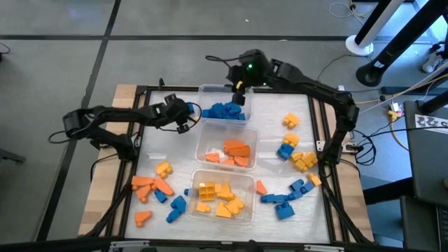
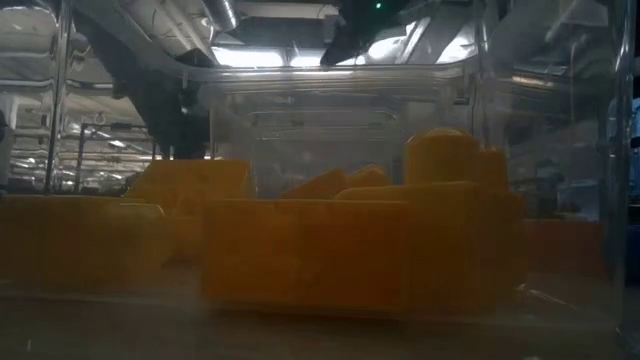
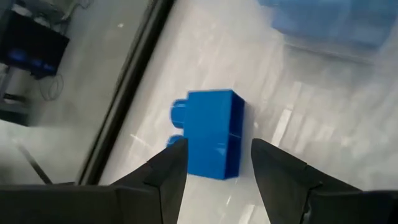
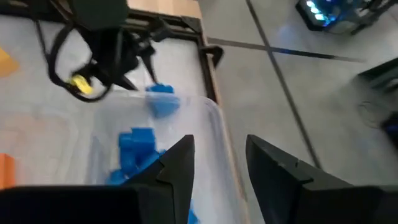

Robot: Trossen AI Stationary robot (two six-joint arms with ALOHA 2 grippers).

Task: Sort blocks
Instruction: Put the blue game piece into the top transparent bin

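My left gripper (image 1: 189,112) is part open above a blue block (image 3: 211,134) just left of the far tub (image 1: 224,112), which holds blue blocks; the right wrist view shows this blue block (image 4: 161,99) beside the tub's corner. My right gripper (image 4: 221,162) is open and empty, hovering over that tub's far rim (image 1: 238,94). The middle tub (image 1: 227,150) holds orange blocks and the near tub (image 1: 220,196) yellow ones. Loose blocks lie on the table at near left (image 1: 157,189) and at right (image 1: 294,150). The low view is filled by yellow blocks (image 2: 360,240) behind a clear wall. My left gripper has its two fingers apart above the blue block, not yet pinching it. The fingers come slanting down from the table's left. The block still lies on the mat, below the fingers.
Three clear tubs stand in a row down the table's middle. A black frame rail (image 1: 133,126) borders the white mat. Loose orange, yellow and blue blocks crowd the near left and the right side (image 1: 287,199). Bare mat lies at the far left (image 1: 157,150).
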